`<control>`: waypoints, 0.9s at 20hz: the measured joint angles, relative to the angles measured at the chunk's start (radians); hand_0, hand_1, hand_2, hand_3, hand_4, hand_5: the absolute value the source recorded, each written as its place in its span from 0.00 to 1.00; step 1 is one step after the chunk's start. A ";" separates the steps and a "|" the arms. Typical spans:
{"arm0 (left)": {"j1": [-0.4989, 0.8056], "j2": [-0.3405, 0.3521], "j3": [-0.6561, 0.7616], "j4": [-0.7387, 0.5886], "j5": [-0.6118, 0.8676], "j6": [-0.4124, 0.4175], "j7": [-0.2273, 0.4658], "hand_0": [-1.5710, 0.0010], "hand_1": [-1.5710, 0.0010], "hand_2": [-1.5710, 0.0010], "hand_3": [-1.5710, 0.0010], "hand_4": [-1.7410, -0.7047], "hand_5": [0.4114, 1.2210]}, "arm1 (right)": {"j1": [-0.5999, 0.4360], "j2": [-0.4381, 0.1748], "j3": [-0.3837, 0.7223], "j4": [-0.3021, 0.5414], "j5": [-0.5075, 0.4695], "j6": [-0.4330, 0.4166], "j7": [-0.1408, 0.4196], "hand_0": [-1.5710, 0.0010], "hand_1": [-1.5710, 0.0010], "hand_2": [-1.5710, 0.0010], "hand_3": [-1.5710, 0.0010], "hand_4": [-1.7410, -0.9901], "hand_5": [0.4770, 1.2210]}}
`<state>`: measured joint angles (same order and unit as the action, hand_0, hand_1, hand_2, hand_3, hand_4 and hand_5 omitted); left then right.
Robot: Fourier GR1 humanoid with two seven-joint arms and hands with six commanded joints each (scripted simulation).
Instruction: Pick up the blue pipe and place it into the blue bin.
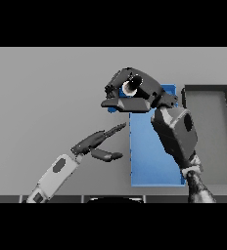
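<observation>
My right hand hangs over the far left corner of the blue bin, with its fingers curled. A small piece of the blue pipe shows under the thumb, just left of the bin's edge. The hand hides part of the remainder of the pipe. The bin is a long blue rectangle in the middle of the table, partly covered by my right forearm. My left hand is low and to the left of the bin, fingers straight, holding nothing.
A dark grey bin stands directly right of the blue one. Bare grey table stretches across the left and the back.
</observation>
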<state>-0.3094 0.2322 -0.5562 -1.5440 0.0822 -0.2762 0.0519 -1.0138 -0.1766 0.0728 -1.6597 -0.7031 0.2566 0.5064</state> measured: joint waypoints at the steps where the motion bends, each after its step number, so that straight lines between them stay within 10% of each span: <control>1: 0.001 0.007 0.004 -0.001 0.000 0.000 -0.002 1.00 1.00 1.00 1.00 0.85 0.09 | -0.025 -0.026 -0.026 0.036 0.017 -0.014 -0.014 0.00 0.00 0.00 0.00 0.32 1.00; 10: 0.013 0.025 0.005 -0.033 -0.025 0.027 0.021 1.00 1.00 1.00 1.00 0.88 0.06 | 0.079 -0.180 -0.148 0.297 0.162 -0.074 -0.010 0.00 0.00 0.00 0.00 0.32 1.00; 18: 0.027 0.045 0.004 -0.052 -0.014 0.012 0.019 1.00 1.00 1.00 1.00 0.88 0.07 | 0.364 -0.192 -0.140 0.286 0.212 -0.172 0.095 0.00 0.00 0.00 0.00 0.32 1.00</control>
<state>-0.2820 0.2771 -0.5520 -1.5955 0.0678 -0.2638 0.0708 -0.6493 -0.3683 -0.0671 -1.3734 -0.4909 0.0844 0.6011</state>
